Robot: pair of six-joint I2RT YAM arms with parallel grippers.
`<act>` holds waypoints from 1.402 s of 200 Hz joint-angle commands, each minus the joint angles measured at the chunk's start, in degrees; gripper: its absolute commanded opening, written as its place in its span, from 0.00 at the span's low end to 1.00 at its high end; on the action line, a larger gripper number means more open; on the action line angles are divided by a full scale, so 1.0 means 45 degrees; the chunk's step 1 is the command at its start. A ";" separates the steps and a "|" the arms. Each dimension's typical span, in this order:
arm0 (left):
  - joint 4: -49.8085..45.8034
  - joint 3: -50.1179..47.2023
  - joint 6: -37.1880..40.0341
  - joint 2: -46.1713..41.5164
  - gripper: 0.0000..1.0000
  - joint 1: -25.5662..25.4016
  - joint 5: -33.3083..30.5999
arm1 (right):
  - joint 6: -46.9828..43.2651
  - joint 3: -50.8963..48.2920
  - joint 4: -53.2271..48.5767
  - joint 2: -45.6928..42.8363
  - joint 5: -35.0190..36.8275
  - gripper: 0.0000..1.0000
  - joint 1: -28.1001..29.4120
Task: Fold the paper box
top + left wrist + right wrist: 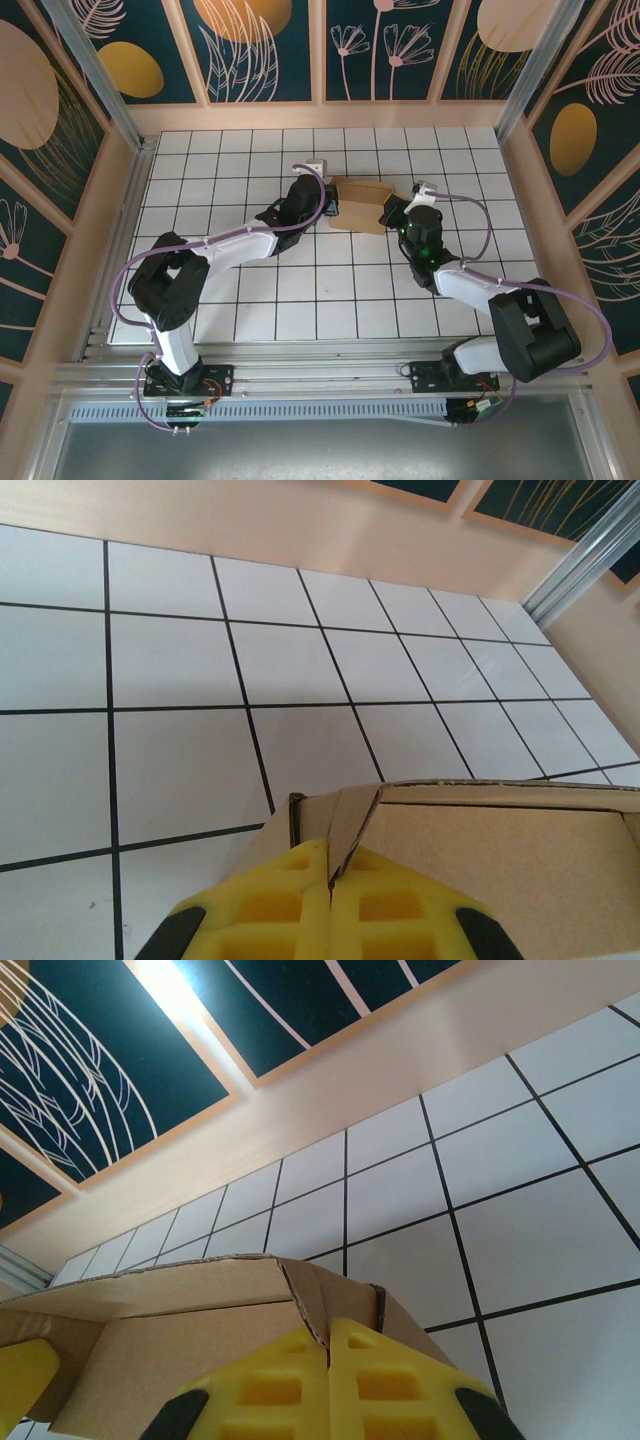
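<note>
From above, the paper box (pixel 358 203) lies mid-surface (pixel 250 290), its long axis running side to side between the two arms and slightly tilted. The left gripper (pixel 328 208) touches its left end and the right gripper (pixel 392 212) its right end, so both arms are equally near. Bare tiles lie on every side, and the far wall is well apart.

In the left wrist view, the yellow fingers (pixel 280 910) are pressed together, pinching an upright end flap. The box body stretches away to the right, with open tiles ahead and to the left.

In the right wrist view, the fingers (pixel 390 1390) are likewise closed on the opposite end wall. The box runs off to the left, and there is free room to the right. Any coming fold probably has to work along that shared axis.
</note>
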 commanded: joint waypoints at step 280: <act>-0.3954 -0.0410 0.0136 0.1581 0.00 -0.0375 0.1984 | 0.2734 0.4615 -0.8691 -0.0989 -1.0653 0.81 -0.4574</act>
